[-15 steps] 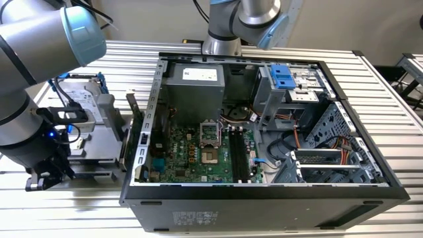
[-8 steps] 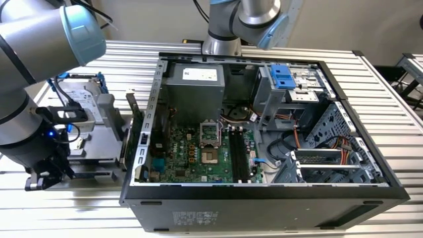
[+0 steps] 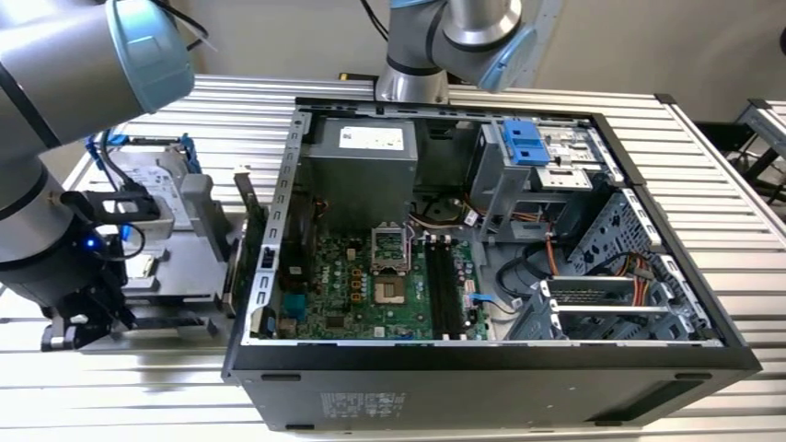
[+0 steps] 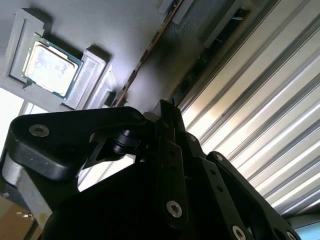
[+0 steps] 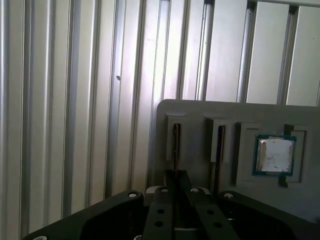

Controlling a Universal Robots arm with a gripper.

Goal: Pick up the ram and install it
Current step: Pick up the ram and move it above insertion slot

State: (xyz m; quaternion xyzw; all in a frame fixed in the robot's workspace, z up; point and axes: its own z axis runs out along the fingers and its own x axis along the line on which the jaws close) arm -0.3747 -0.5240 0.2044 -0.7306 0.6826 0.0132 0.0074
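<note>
- Gripper (image 5: 177, 175): in both wrist views its dark links run together toward one tip, but whether the jaws are pressed together or pinching something cannot be told.
- The ram (image 5: 176, 142) stands on edge in a narrow slot of the gray holder (image 5: 200, 110), just beyond the gripper tip and in line with it.
- A second slot (image 5: 218, 147) lies beside it, then a processor chip (image 5: 273, 155) sits in a square recess.
- The holder rests on the slatted metal table (image 5: 75, 100).
- In the exterior view, the open computer case (image 3: 491, 373) lies to the exterior view's right of the arm, with its motherboard (image 3: 356, 295) and black slots (image 3: 448, 285) exposed.
</note>
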